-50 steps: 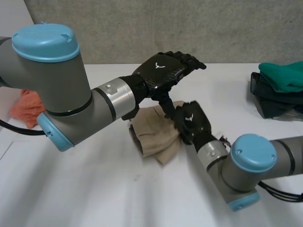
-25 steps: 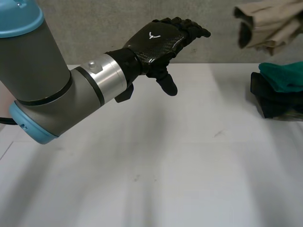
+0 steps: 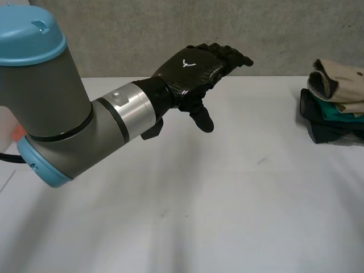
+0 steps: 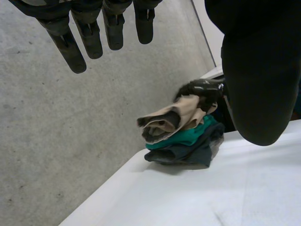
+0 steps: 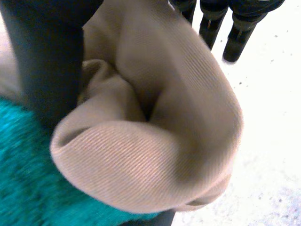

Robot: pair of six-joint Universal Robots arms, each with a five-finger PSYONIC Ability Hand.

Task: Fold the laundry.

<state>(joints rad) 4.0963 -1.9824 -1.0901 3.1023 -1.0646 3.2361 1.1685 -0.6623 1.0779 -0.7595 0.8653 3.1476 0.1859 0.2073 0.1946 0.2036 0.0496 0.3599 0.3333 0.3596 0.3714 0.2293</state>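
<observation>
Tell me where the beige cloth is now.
In the head view, the beige cloth sits at the table's right side, on top of the teal cloth.

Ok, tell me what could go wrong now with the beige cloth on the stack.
1. The folded beige ribbed cloth sits bunched, jutting past the teal cloth and dark cloth beneath; it might slide off.
2. The right hand grips it; withdrawing without letting go could drag the fold open or pull the others off.

A white table (image 3: pixel 227 216) stands before a grey wall (image 3: pixel 142 34).
</observation>
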